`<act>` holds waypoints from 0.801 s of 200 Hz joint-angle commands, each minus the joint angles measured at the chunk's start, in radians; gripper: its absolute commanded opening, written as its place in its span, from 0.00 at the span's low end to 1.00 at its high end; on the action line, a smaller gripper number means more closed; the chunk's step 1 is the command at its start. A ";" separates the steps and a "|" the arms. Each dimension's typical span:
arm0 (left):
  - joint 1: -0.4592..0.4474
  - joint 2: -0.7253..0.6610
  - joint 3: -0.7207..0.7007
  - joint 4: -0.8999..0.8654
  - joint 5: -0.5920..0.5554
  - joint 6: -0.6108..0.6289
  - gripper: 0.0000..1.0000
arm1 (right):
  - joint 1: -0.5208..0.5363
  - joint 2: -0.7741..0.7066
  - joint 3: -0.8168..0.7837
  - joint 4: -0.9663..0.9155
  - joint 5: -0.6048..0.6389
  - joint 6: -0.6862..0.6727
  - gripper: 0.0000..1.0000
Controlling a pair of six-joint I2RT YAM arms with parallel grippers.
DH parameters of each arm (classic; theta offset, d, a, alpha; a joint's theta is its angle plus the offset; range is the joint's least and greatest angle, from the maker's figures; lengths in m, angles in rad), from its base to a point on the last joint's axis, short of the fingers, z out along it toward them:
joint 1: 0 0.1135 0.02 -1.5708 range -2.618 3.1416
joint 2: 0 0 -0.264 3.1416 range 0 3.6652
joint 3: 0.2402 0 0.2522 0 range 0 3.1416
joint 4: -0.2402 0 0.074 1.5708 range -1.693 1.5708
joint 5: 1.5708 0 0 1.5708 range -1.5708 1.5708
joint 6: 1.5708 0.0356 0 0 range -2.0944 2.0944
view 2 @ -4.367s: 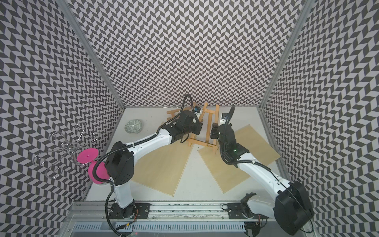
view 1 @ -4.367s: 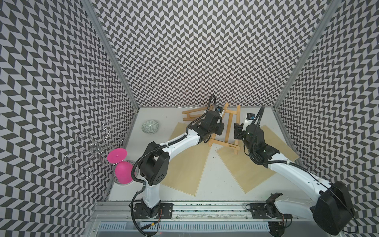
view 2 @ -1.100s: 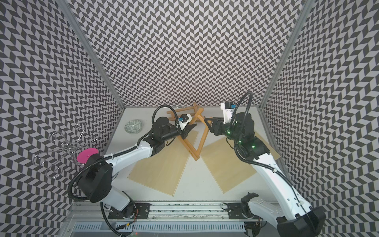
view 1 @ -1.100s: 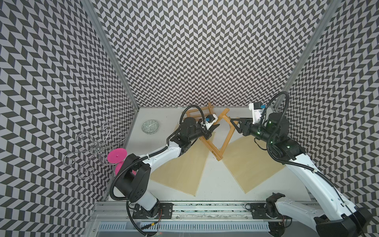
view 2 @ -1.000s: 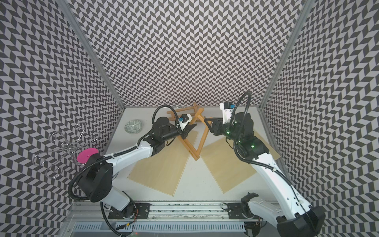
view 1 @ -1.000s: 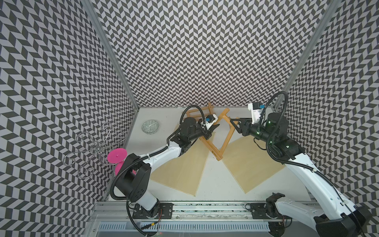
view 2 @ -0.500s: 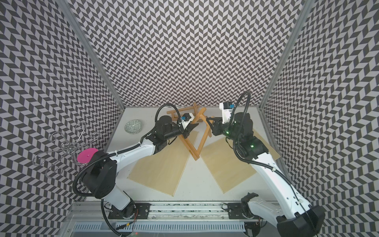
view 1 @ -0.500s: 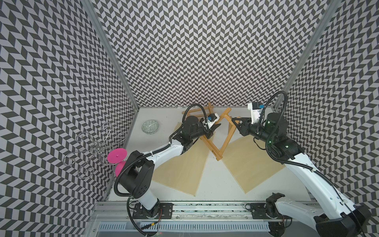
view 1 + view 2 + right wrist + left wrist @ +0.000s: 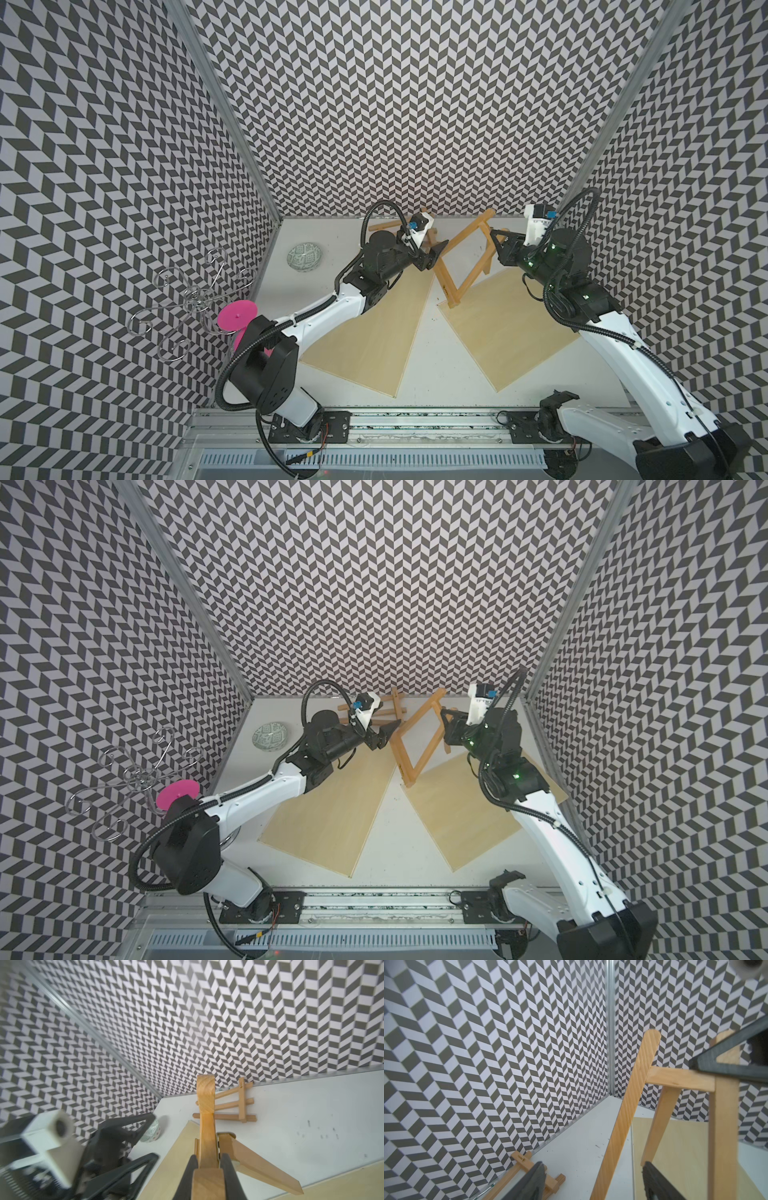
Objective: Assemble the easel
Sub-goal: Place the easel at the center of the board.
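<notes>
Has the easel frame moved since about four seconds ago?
Yes. The easel frame swung clockwise: its foot bar now points into the gap between the plywood sheets, not across it.

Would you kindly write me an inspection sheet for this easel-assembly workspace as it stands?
Surface: white table, with the left plywood board and the right plywood board lying flat on it.
Job's things: easel frame tilted, its lower bar between the boards; second easel part flat by the back wall.
Clutter: patterned bowl at rear left; pink spool and wire hook rack by the left wall.
Grippers: left gripper open, a frame leg between its jaws; right gripper shut on the frame's upper part.
Cables: black cables loop along both arms.
Surroundings: chevron-patterned walls on three sides.
</notes>
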 commanded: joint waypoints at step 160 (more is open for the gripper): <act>-0.038 -0.009 -0.075 -0.019 -0.062 -0.284 1.00 | -0.159 0.607 0.293 0.386 0.176 -0.132 0.00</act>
